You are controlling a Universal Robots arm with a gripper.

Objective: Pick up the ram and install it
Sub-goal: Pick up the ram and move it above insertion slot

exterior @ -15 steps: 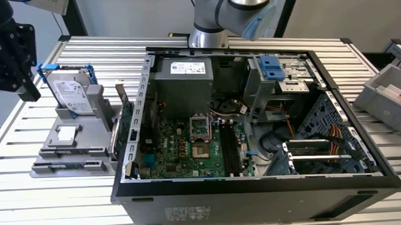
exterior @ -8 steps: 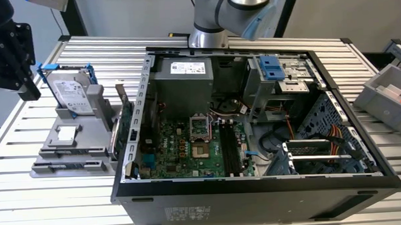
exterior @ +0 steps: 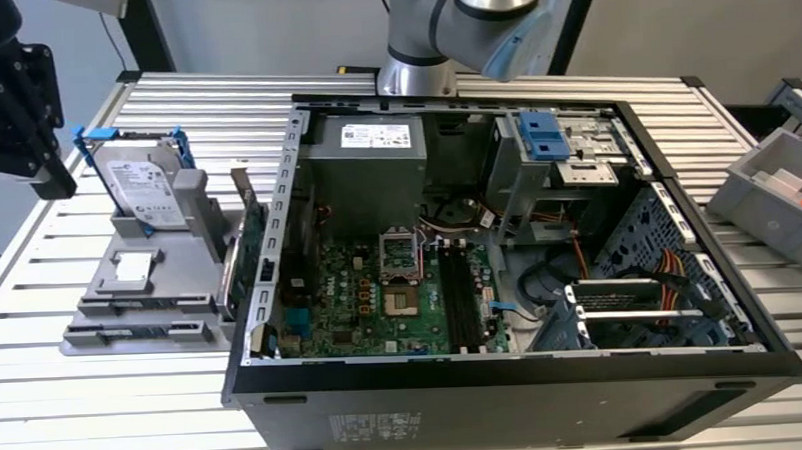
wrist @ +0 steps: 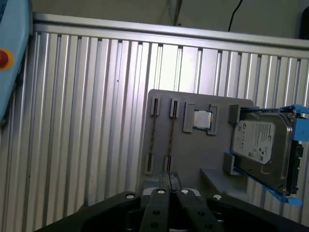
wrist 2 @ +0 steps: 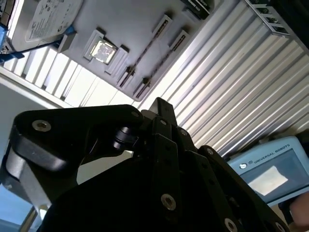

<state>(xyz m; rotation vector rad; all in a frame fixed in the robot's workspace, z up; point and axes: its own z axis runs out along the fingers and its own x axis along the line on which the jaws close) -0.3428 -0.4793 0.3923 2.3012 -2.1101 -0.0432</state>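
Two ram sticks [wrist: 152,137] stand on edge side by side in slots of a grey holder [wrist: 193,154]; they also show in the second wrist view as ram sticks [wrist 2: 153,47] and at the holder's front in the exterior view as ram sticks [exterior: 149,332]. My black gripper [exterior: 55,182] hangs above the table at the exterior view's left, beyond the holder and well clear of the ram. In the first wrist view its fingertips [wrist: 169,182] sit together, shut on nothing. The open computer case [exterior: 263,290] holds the motherboard with dark memory slots [exterior: 458,303].
On the holder stand a silver hard drive in a blue frame [exterior: 146,184] and a square processor chip [wrist: 202,120]. A green card leans against the case's left wall [exterior: 250,240]. A grey bin [exterior: 780,187] sits at the right. A light-blue pendant [wrist 2: 270,174] is held in a person's hand at the edge of the slatted table.
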